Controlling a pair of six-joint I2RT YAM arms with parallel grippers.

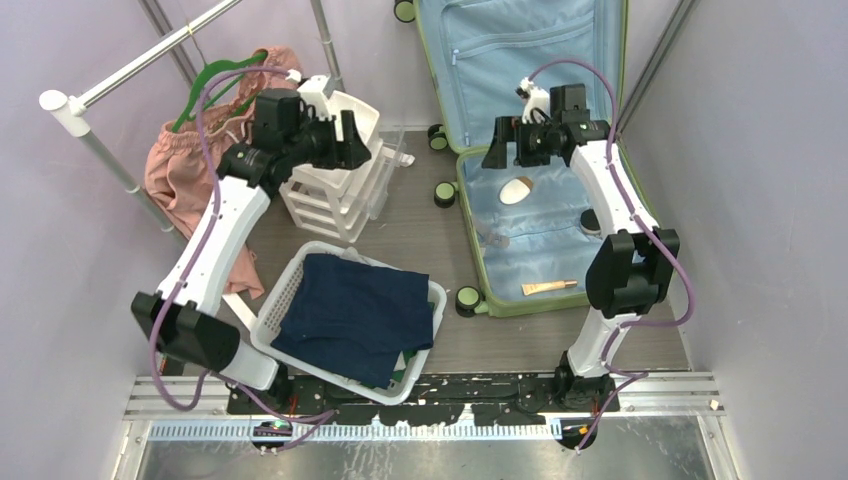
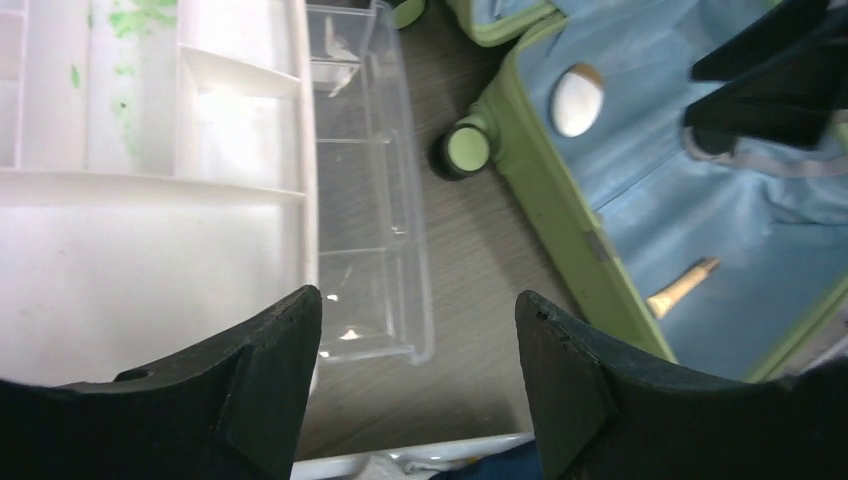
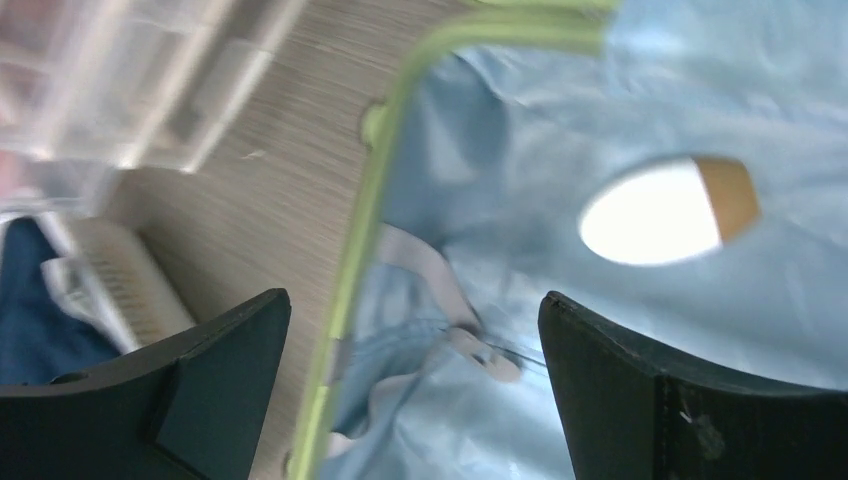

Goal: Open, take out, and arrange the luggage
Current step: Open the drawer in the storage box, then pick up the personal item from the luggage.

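Plainly, both pincers stand wide and hold nothing. The right pincer (image 3: 412, 298) hangs over the left side of the luggage (image 1: 540, 245), which lies open on the floor. Its lower half is flat directly beneath the pincer, and its lid is propped upright beyond the pincer, against the back wall. From the right wrist, the light-green rim runs up between the two fingers, the left finger over bare floor and the right finger over the blue lining. The left pincer (image 2: 415, 300) is at the white drawer unit (image 1: 325, 195), apart from the luggage, which lies off to that pincer's right, past a clear tray (image 2: 370, 180) and a strip of floor.

Counted: one luggage, in two halves, with four wheels (image 1: 467, 299) showing from above. Three loose things lie in the lower half. One white oval with a brown end (image 1: 516, 189) is near the right pincer, on its right finger's side. One tan stick (image 1: 548, 287) lies well back toward the arm's base. One dark thing (image 1: 590, 222) is half hidden by the right arm and too covered to name. One white basket (image 1: 272, 300) holding one dark blue garment (image 1: 350, 315) sits behind the left pincer, near that arm's base. One pink garment (image 1: 180, 170) hangs on one green hanger (image 1: 215, 85) to the left pincer's left.
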